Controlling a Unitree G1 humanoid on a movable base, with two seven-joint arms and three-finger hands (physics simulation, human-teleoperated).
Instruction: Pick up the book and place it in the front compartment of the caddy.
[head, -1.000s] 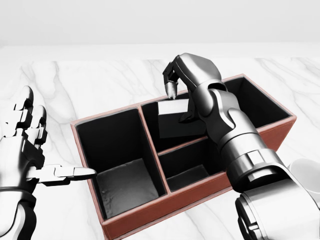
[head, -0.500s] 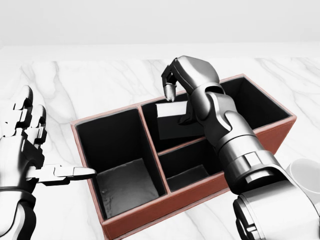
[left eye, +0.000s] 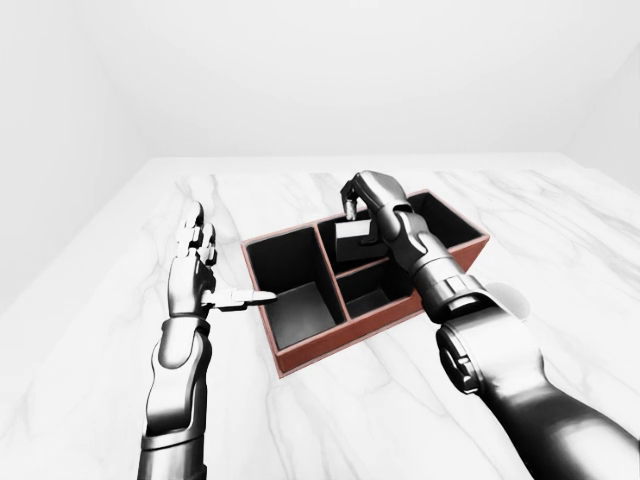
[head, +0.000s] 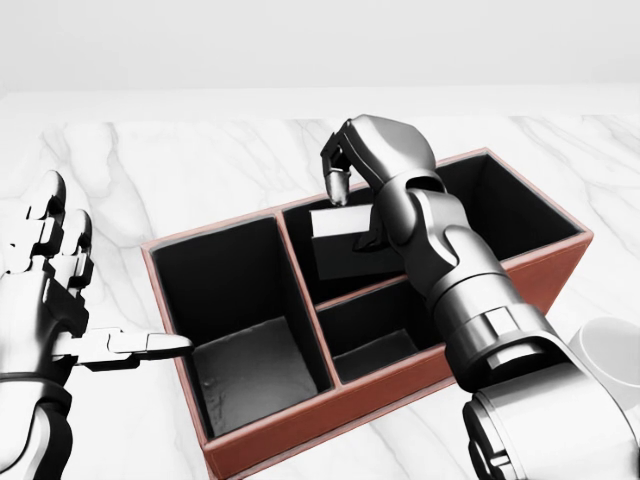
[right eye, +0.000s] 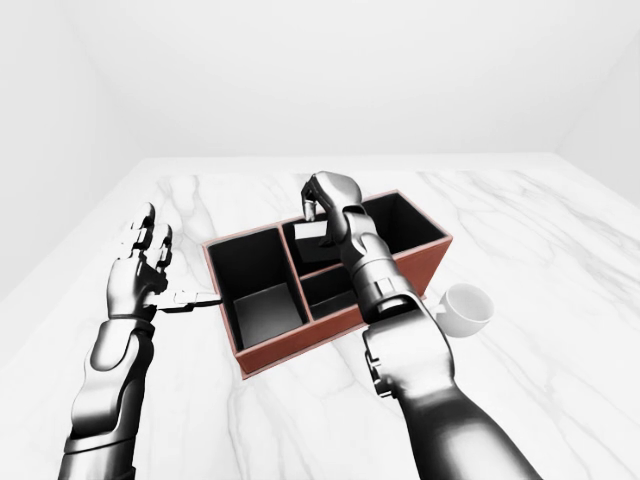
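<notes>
Presently, the book (head: 345, 243) is catalogued as lifted and held upright in the right hand (head: 370, 160), its lower part sunk below the rim of the caddy (head: 300, 440) and its upper edge standing above the divider line. The right hand's fingers are curled down over the top of the book, one fingertip (head: 338, 190) pointing at its upper left corner in the head view; the grasp is judged closed on the book, though the contact on the hidden side cannot be seen. The caddy is recorded as a red-brown box with black lining, lying on the marble table (left eye: 300, 430) and divided into one large bay on the left, two smaller bays in the middle, near and far, and another large bay on the right. The book occupies the far small bay in the head view; which bay counts as the front one cannot be told from the pictures. The left hand (head: 45, 290) is noted beside the caddy's left wall, fingers spread wide and upright, thumb extended toward the wall, holding nothing. A white cup (right eye: 465, 307) stands on the table just right of the caddy. Picking is judged done; lowering appears well advanced; release and withdrawal of the right hand are judged outstanding.
</notes>
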